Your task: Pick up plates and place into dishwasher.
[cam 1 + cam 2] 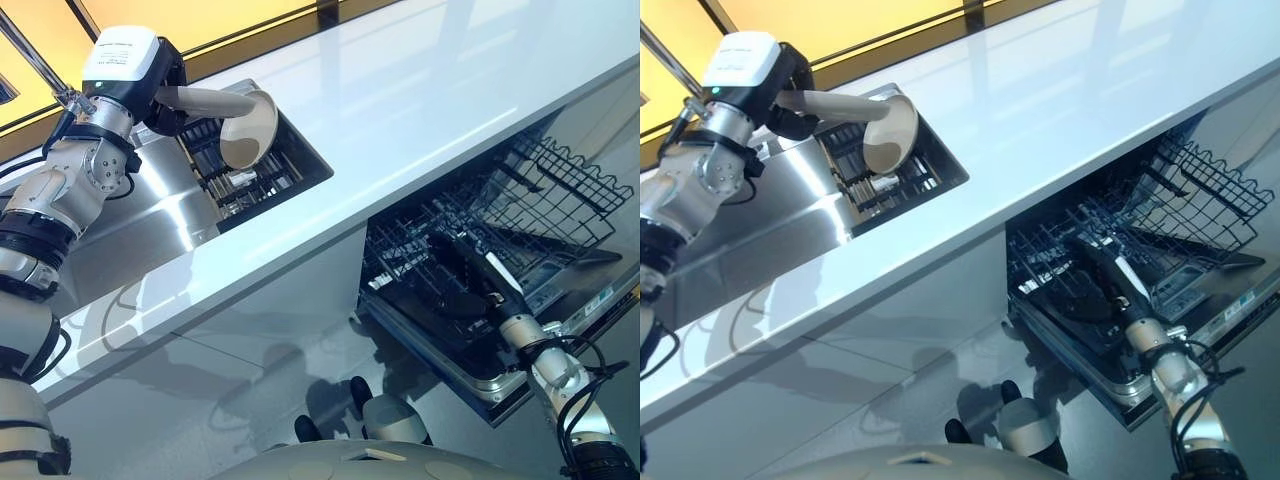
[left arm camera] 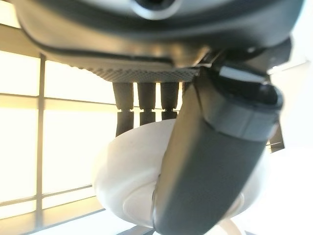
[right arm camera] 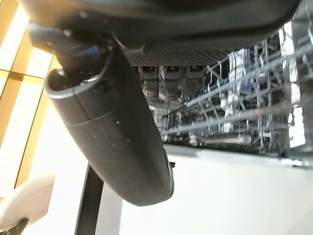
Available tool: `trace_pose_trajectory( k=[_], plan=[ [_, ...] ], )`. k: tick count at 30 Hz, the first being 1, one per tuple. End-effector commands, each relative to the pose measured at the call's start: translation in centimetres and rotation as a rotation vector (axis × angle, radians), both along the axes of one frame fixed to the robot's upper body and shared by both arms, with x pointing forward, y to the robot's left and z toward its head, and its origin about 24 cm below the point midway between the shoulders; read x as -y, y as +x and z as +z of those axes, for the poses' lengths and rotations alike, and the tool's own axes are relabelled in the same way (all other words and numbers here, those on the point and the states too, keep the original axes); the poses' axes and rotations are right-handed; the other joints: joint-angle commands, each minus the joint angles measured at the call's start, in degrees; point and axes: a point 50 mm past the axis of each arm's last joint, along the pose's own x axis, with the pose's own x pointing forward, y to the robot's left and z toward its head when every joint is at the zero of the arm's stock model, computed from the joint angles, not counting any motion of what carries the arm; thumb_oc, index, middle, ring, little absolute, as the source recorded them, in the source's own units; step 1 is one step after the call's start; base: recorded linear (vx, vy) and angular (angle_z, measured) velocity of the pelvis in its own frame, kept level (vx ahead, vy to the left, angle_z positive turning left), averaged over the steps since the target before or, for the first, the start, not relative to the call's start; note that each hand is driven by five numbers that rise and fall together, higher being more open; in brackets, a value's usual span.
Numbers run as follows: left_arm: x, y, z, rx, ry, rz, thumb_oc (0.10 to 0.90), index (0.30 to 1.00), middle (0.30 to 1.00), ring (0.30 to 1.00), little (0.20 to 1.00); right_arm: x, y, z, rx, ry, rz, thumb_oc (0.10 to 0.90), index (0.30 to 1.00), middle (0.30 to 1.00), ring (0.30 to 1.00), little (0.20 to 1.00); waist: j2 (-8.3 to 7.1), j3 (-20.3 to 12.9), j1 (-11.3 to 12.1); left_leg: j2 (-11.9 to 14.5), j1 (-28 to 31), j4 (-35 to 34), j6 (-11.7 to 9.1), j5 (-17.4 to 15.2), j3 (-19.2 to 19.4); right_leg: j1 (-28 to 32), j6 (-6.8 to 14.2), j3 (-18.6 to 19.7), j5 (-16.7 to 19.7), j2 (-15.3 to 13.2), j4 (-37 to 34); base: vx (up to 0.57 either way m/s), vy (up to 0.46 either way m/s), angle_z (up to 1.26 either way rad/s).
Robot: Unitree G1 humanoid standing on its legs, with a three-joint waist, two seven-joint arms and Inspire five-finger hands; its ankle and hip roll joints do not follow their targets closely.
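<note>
My left hand [image 1: 190, 100] grips a pale plate [image 1: 248, 130], thumb on one face and fingers curled behind the other, holding it tilted on edge above the dark rack [image 1: 245, 180] set in the sink [image 1: 175, 210] at the far left. My right hand [image 1: 470, 275] reaches low at the right into the open dishwasher [image 1: 470, 300], fingers stretched out straight and holding nothing, among the wires of its lower rack [image 1: 420, 260]. The upper wire basket [image 1: 560, 190] juts out beyond it. The white counter [image 1: 430, 90] runs between sink and dishwasher.
</note>
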Motion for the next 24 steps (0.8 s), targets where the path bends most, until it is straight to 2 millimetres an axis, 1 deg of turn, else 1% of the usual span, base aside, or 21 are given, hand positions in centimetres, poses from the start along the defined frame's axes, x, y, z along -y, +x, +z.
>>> trace_pose_trajectory(
  k=[1,7,12,13,15,19,21,24],
  plan=[
    [-2.7,-2.6,6.3,0.314,-0.112,0.043,0.1,0.3,0.3,0.3,0.2,1.4,0.8,5.4,0.295,-0.03,-0.027,0.8,0.9,0.9,0.9,0.9,0.97,-8.39,0.19,-0.61,0.12,1.51,-0.36,-6.46,-1.6,-1.3,6.24,1.38,-6.88,1.48,5.38,-0.01,0.014,-0.12],
    [-2.3,-3.4,6.9,0.358,-0.121,-0.003,0.1,0.3,0.3,0.3,0.2,2.6,0.6,6.9,0.385,-0.087,-0.125,0.8,0.9,0.9,0.9,0.9,0.89,-8.8,0.41,-0.6,0.15,1.3,-0.38,-6.39,-2.07,-1.3,6.13,1.4,-6.85,1.71,5.29,-0.01,0.011,-0.03],
    [-1.5,-3.8,7.2,0.39,-0.121,-0.047,0.1,0.3,0.3,0.3,0.2,4.6,0.3,8.7,0.493,-0.134,-0.278,0.8,0.9,0.9,0.9,0.9,0.53,-9.22,0.62,-0.57,0.19,1.04,-0.51,-6.19,-2.45,-1.16,6.06,1.38,-6.7,1.92,5.01,0.0,0.0,0.0],
    [-1.2,-4.1,7.4,0.401,-0.121,-0.058,0.1,0.3,0.3,0.3,0.2,5.2,0.0,9.4,0.54,-0.15,-0.333,0.8,0.9,0.9,0.9,0.9,0.41,-9.32,0.65,-0.6,0.13,1.08,-0.51,-6.18,-2.6,-1.15,6.03,1.39,-6.72,1.98,5.01,0.0,0.0,0.0],
    [-1.0,-4.3,7.5,0.411,-0.122,-0.068,0.1,0.3,0.3,0.3,0.2,5.7,-0.3,10.1,0.58,-0.175,-0.376,0.8,0.9,0.9,0.9,0.9,0.35,-9.41,0.7,-0.68,0.06,1.13,-0.48,-6.16,-2.74,-1.14,6.02,1.49,-6.7,2.04,5.0,0.0,0.0,0.0],
    [-0.5,-4.6,7.9,0.426,-0.12,-0.092,0.1,0.3,0.3,0.3,0.2,6.4,-0.4,11.2,0.631,-0.205,-0.413,0.8,0.9,0.9,0.9,0.9,0.35,-9.61,0.9,-0.8,0.04,1.03,-0.39,-6.16,-3.12,-1.09,5.97,1.41,-6.67,2.06,4.87,0.0,0.0,0.0],
    [-0.1,-4.7,8.2,0.433,-0.121,-0.115,0.1,0.3,0.3,0.3,0.2,6.7,-0.4,12.0,0.673,-0.217,-0.433,0.8,0.9,0.9,0.9,0.9,0.26,-9.75,1.12,-0.83,0.07,0.99,-0.4,-6.16,-3.36,-1.01,5.95,1.32,-6.64,2.06,4.83,0.0,0.0,0.0],
    [0.7,-4.7,8.0,0.424,-0.128,-0.155,0.1,0.3,0.3,0.3,0.2,7.0,-0.3,13.6,0.747,-0.24,-0.454,0.8,0.9,0.9,0.9,0.9,0.14,-10.02,1.49,-0.88,0.09,0.86,-0.44,-6.09,-3.73,-0.94,5.93,1.22,-6.64,2.13,4.82,0.0,0.0,0.0]
  ],
)
